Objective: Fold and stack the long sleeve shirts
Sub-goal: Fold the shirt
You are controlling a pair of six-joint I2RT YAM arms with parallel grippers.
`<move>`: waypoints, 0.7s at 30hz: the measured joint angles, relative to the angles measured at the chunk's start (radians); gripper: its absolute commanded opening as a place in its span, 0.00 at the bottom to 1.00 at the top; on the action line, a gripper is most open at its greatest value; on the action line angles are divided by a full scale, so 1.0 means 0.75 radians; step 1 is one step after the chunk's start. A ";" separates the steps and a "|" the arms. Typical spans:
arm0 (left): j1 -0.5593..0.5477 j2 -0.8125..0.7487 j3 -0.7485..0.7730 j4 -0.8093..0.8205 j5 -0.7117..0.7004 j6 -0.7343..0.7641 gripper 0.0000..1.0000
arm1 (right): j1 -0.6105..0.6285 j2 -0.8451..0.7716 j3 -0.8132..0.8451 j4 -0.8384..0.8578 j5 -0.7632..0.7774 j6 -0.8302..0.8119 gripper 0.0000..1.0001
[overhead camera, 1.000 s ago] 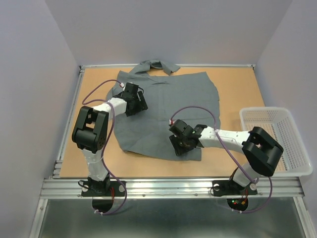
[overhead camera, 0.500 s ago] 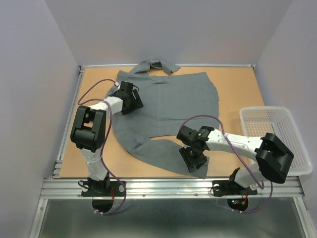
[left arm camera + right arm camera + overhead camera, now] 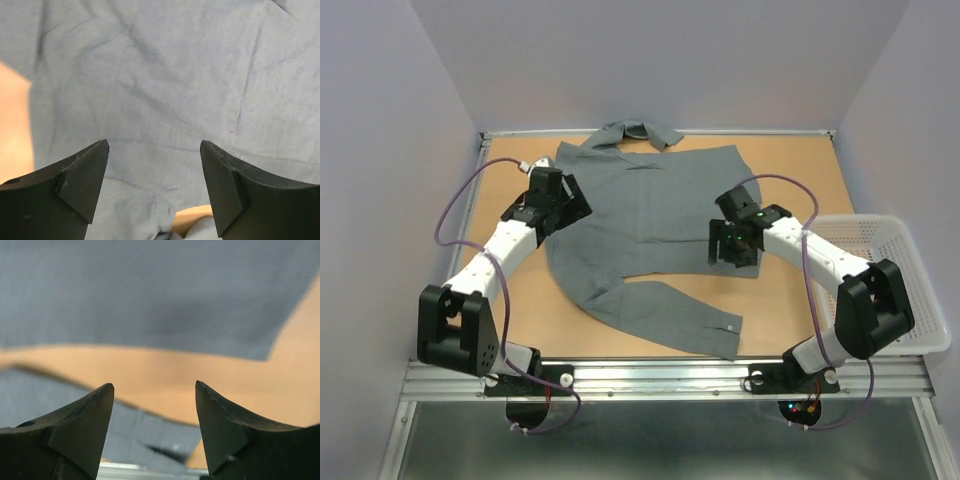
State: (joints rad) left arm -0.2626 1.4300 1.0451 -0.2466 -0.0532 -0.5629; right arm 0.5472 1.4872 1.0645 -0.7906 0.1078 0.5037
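Observation:
One grey long sleeve shirt (image 3: 660,215) lies spread on the tan table, its collar (image 3: 638,132) at the left side. One sleeve runs diagonally toward the front, with its cuff (image 3: 720,338) near the front edge. My left gripper (image 3: 560,205) is open and empty over the shirt's left side; its wrist view shows grey cloth (image 3: 165,75) between the jaws (image 3: 154,142). My right gripper (image 3: 728,248) is open and empty at the shirt's lower right hem. Its wrist view (image 3: 154,385) shows the hem (image 3: 150,300) above, then bare table, then the sleeve (image 3: 150,435) below.
A white mesh basket (image 3: 920,330) stands at the right edge of the table, beside my right arm. Grey walls enclose the table on the left, back and right. A metal rail (image 3: 670,378) runs along the front edge.
My right gripper let go of the sleeve at the front and moved back and right to the shirt's hem. The sleeve now lies diagonally. My left arm stretched out and its gripper shifted left.

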 measured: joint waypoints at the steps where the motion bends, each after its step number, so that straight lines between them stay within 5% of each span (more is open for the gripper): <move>1: 0.021 -0.067 -0.061 -0.008 -0.004 -0.009 0.86 | -0.088 0.000 -0.011 0.031 0.007 0.013 0.72; 9: 0.229 -0.139 -0.384 -0.107 -0.010 -0.032 0.85 | -0.416 -0.003 -0.168 0.161 0.019 0.093 0.71; 21: 0.335 -0.148 -0.529 -0.079 0.083 -0.077 0.79 | -0.537 -0.035 -0.269 0.287 0.000 0.204 0.72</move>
State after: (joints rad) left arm -0.0116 1.3190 0.6479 -0.3058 0.0093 -0.6205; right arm 0.1444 1.4612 0.8627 -0.5755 0.1078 0.6567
